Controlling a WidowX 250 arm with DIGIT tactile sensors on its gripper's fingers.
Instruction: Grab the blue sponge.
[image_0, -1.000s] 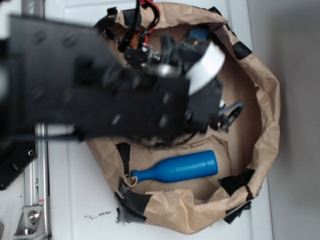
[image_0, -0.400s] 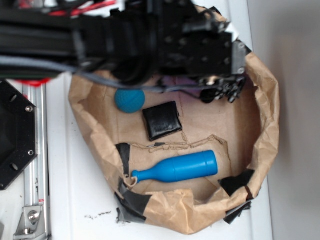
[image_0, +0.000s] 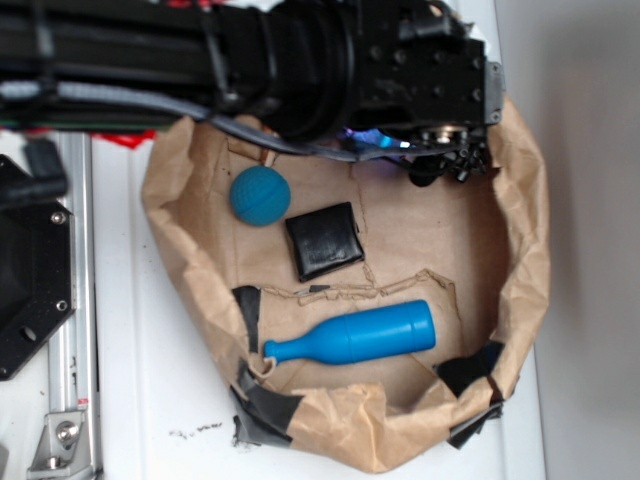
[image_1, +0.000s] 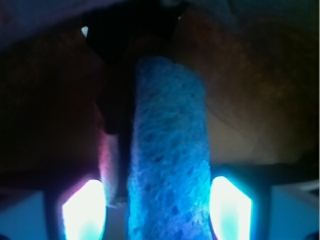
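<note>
End effector (image_0: 445, 165) at the upper right of the paper nest, blue sponge (image_1: 167, 160) between its fingers.

No readable writing. In the wrist view the sponge runs up the frame's middle, one finger (image_1: 112, 150) pressed on its right side, so it looks gripped. Since 0.4 s ago the arm has shifted slightly up, fully uncovering the ball (image_0: 260, 195). Black pad (image_0: 323, 241) and blue pin (image_0: 352, 335) lie unmoved in the brown paper (image_0: 520, 260) on the white counter (image_0: 150, 400).

Blue sponge (image_1: 167, 160) — porous foam slab, edge-on, mid-frame in wrist view
</note>
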